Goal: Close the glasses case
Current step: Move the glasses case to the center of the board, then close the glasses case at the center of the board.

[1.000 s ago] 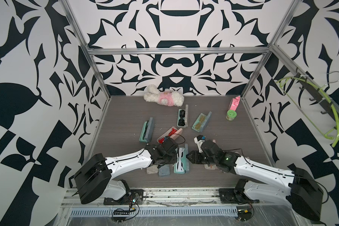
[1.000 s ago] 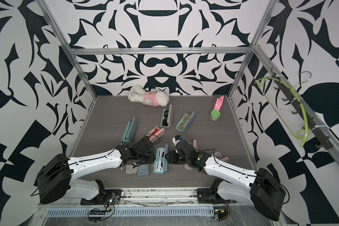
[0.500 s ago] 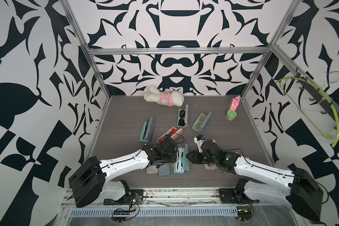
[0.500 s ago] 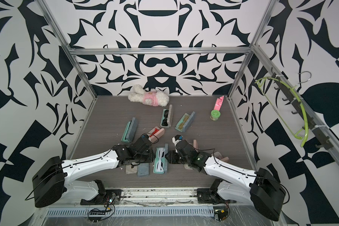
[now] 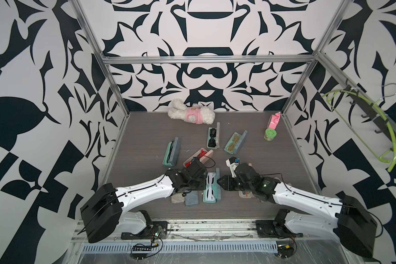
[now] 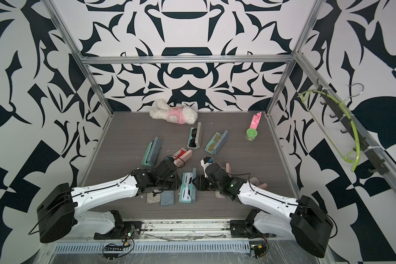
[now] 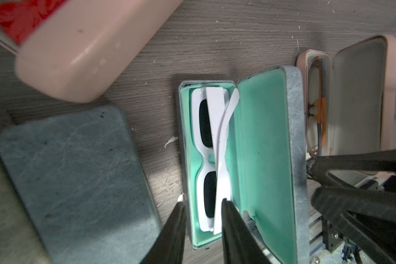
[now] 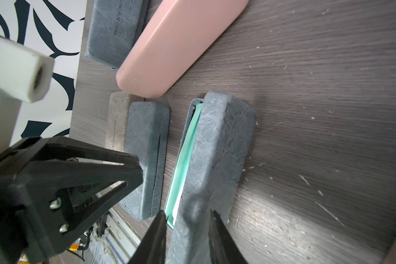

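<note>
**Item: glasses case (image 5: 209,199).** A hard, oblong case with rounded corners. The outside is scuffed grey-blue and the lining is mint green.

**Condition:** open. The lid (image 7: 261,148) is hinged along the right long side. It stands close to upright, with its green inside facing left and its grey back facing right.

**Contents:** one pair of white glasses (image 7: 206,157) with dark lenses. They lie lengthwise in the base with the arms folded across the top.

**Position:** near the front middle of the counter (image 5: 272,164), between the two hands. A closed grey case (image 5: 191,198) lies just to the left of its near end. An open pink case (image 7: 357,102) lies close on the right.

**Orientation:** the long axis runs near to far, almost square to the counter's front edge. The base lies flat with its opening upward.

**Left hand (image 7: 202,202):** it is at the near part of the base, with the fingers a little apart. One finger is outside the left wall and the other is inside, on the tip of a white arm. I cannot tell whether they are squeezing.

**Right hand (image 8: 189,213):** it is at the lid's grey back, with the fingers a little apart. In the right wrist view the lid's edge shows between them. I cannot tell whether they have a firm pinch on it.
</note>
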Tool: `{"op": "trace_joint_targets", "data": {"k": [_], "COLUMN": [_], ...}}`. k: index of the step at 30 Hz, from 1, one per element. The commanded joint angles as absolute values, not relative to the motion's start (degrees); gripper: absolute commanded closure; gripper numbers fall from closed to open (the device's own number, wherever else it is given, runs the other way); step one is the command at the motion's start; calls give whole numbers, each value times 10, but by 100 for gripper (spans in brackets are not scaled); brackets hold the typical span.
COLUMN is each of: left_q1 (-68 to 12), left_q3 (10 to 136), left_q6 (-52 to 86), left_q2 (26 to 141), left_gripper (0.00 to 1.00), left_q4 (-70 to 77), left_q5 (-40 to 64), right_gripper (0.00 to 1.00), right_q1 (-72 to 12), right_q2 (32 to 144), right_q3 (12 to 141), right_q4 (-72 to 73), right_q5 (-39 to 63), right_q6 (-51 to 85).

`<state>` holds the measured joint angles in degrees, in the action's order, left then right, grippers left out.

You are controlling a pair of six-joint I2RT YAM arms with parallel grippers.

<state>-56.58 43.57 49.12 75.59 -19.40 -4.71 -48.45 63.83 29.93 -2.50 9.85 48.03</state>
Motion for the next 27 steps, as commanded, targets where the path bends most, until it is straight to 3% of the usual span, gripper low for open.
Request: {"op": "trace_joint_targets", "data": {"k": [1,27], "left_q1": [-563,-563], "left_q3": [429,418], "left_q6": [479,482], "left_q2": [759,769], "left_gripper": [69,73], "left_q4": [-211,-199], "left_q5": [-42,-33], "right_gripper": [67,73], "right_q1": [-481,-478], "right_q2": [644,669], "right_q3": [299,287], "right_q4": [0,24], "right_q5": [104,107], "right_q6": [472,477]}}
